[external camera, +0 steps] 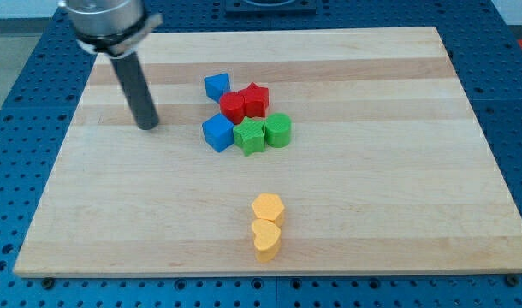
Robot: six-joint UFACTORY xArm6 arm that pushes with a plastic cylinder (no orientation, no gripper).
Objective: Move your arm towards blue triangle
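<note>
The blue triangle (216, 85) lies on the wooden board at the top left of a cluster of blocks near the board's middle. My tip (147, 126) rests on the board to the view's left of the cluster, left of and a little below the blue triangle, touching no block. The dark rod rises from it to the arm's head at the top left. A blue cube (217, 133) sits at the cluster's lower left, nearest my tip.
The cluster also holds a red round block (234, 106), a red star (256, 98), a green star (250, 135) and a green round block (277, 129). A yellow hexagon (267, 208) and a yellow heart (265, 239) lie near the bottom edge of the board (398, 197).
</note>
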